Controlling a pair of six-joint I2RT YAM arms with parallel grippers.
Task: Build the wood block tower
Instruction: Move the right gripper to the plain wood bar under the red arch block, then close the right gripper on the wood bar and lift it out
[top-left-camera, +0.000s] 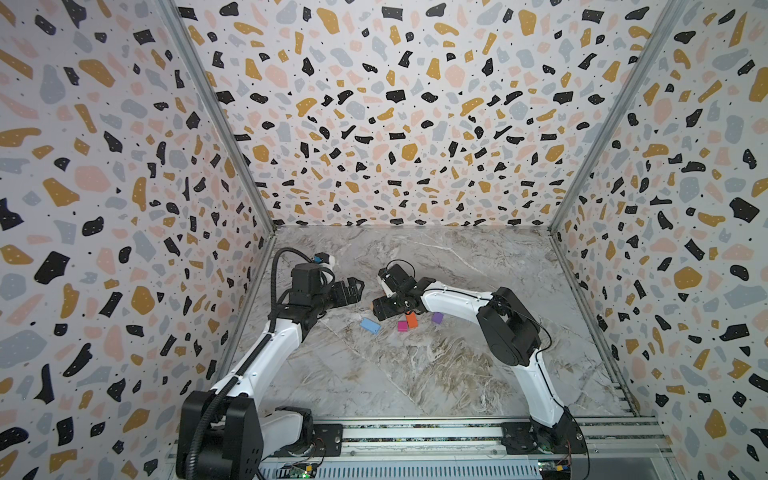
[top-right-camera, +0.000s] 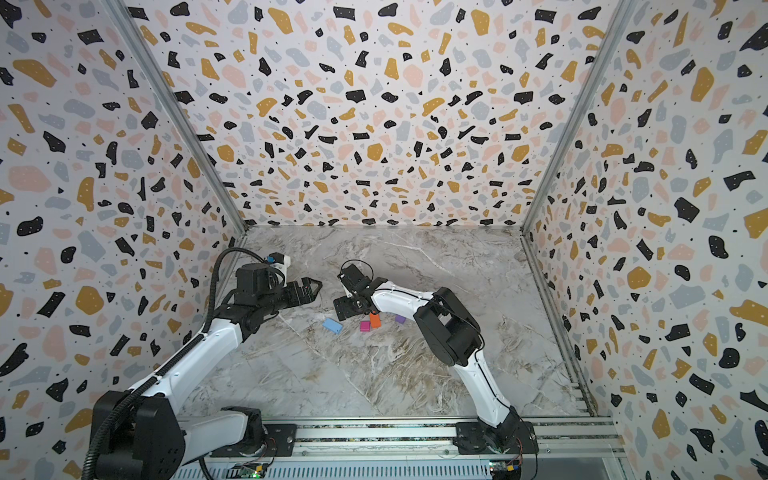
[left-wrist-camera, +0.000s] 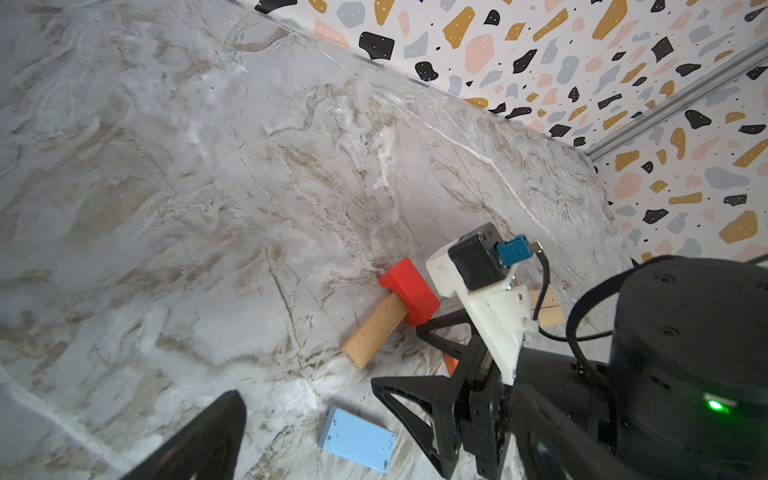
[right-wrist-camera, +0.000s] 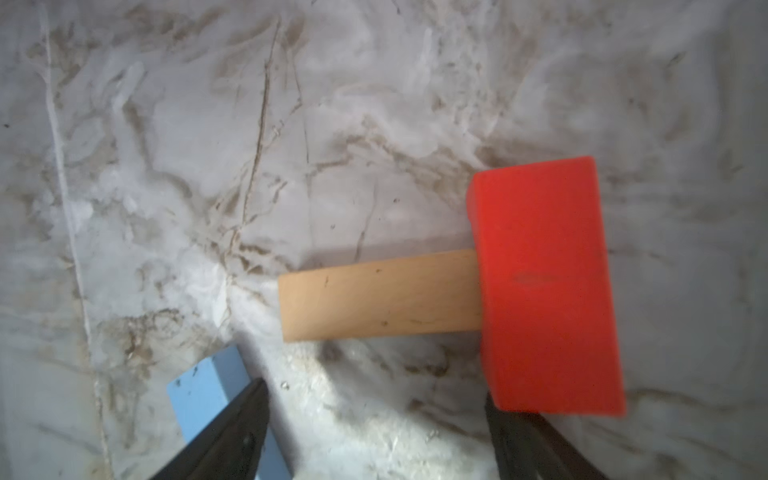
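Crosswise, red block (right-wrist-camera: 544, 286) lies atop tan bar (right-wrist-camera: 378, 299); right gripper (right-wrist-camera: 374, 390) wide, left gripper (top-left-camera: 357, 287) unclear

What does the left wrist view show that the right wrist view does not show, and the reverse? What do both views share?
Only the left wrist view: the white camera mount on the right gripper, another plain tan wooden piece behind it, and the speckled wall. Only the right wrist view: the whole top face of the red wooden block. Both: that red block lying across one end of the plain tan wooden bar, the light blue wooden block, and the marble table.
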